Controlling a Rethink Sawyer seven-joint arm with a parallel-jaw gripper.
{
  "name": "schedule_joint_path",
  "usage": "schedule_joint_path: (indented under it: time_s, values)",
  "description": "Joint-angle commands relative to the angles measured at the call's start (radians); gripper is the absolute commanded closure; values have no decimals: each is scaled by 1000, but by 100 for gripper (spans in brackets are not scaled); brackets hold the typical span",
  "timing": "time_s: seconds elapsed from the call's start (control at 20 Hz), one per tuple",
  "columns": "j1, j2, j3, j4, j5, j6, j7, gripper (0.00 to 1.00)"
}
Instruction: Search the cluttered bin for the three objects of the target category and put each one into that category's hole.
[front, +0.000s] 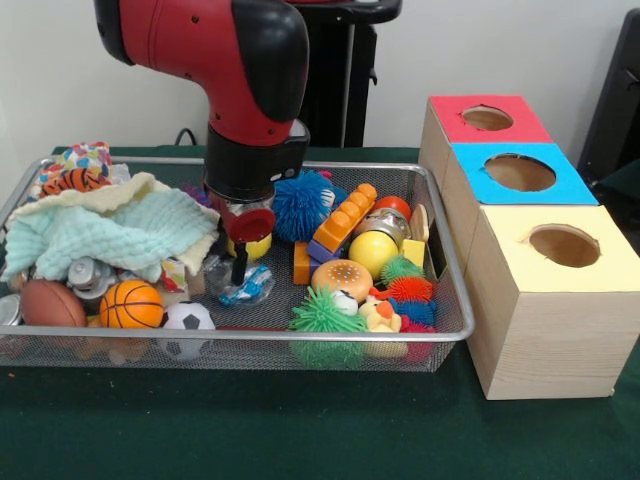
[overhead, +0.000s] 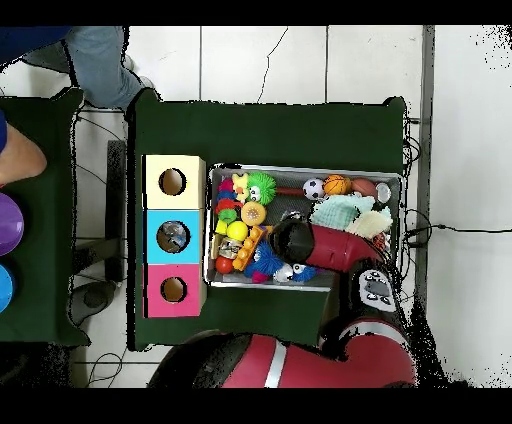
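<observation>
Roughly speaking, everything the task wants lies to either side of the tool (front: 240, 262), which hangs low over the middle of the wire bin (front: 455, 300), its dark tip down among the clutter by a crinkly clear wrapper (front: 243, 285). Whether it is spread wide, pinched narrow or carrying something cannot be told; the arm's red and black wrist (front: 250, 150) hides most of it, and from overhead the arm covers it entirely.

Going left to right in the front view: out to the tool's left lie a pale green cloth (front: 120, 235), then a brown football (front: 50, 303), a basketball (front: 131, 304) and a small soccer ball (front: 187, 318) along the near rim. Just behind the tool sits a yellow ball (front: 252, 247), partly hidden. To its right come a blue spiky ball (front: 302, 205), an orange block strip (front: 343, 220) lying on a slant, a second yellow ball (front: 372, 252) and green spiky toys (front: 325, 312).

Farther right, outside the bin on the green tabletop (front: 300, 430), stand the three boxes: yellow hole (front: 565, 245) nearest the camera, blue hole (front: 520, 172), red hole (front: 487, 118).

The target category is not shown. If it is balls, the nearest candidate is the yellow one touching the tool's far side, so I judge a short move would do.
</observation>
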Motion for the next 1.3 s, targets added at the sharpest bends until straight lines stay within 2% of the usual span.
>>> schedule_joint_path:
  time_s: [0.05, 0.4, 0.7, 0.75, 0.95, 1.0, 1.1, 1.3]
  values:
    - [6, 146, -16, 12, 15, -85, 133, 0]
    - [-50, 146, 60, 44, 32, -77, 81, 0]
    - [-134, 94, 157, 99, 34, -33, 15, 0]
    - [-165, 80, 192, 116, 33, -18, -8, 0]
    - [-192, 53, 215, 126, 12, -4, -30, 0]
    - [-191, 53, 213, 118, -1, 3, -27, 100]
    - [-165, 55, 186, 107, 4, 15, -10, 100]
    - [-156, 56, 184, 114, 7, -10, 20, 100]
